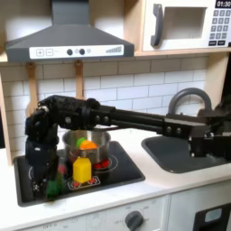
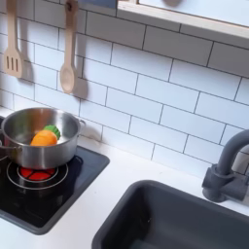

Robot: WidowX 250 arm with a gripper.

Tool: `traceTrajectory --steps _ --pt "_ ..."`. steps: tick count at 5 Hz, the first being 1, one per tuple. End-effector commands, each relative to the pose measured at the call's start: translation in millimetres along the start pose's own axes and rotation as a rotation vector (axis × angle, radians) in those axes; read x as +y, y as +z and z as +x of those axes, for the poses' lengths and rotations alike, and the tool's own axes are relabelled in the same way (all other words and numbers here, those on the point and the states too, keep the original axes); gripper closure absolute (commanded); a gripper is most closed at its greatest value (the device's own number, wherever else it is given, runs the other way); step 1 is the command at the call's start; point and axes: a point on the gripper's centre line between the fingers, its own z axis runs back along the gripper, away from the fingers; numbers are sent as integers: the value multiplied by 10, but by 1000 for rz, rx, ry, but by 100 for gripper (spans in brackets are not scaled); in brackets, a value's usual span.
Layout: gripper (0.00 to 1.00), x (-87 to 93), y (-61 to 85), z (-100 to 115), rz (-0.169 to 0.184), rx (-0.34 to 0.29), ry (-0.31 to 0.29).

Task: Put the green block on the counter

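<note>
Claw (image 1: 51,183) | being held closed on green block (image 1: 55,186) | position: front left corner of stovetop (image 1: 122,170) | yellow block (image 1: 82,170) being left just beside.

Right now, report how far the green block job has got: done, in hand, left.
Done: the arm has reached across to the stovetop at the first exterior view's left. In hand: the gripper is down at the green block, beside the yellow block; whether the fingers have closed on it is too dark to tell. Left: lift it and set it on the white counter, which holds no block yet.
</note>
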Motion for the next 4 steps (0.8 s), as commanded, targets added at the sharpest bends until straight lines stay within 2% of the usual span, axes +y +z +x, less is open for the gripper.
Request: traceTrajectory --steps 1,2,3,4 --pt "0 -18 182 128 -22 7 50" --pt "0 -54 265 121 -39 15 55" --pt "0 -107 267 95 -33 24 51" --pt "0 -117 146 76 -17 39 51"
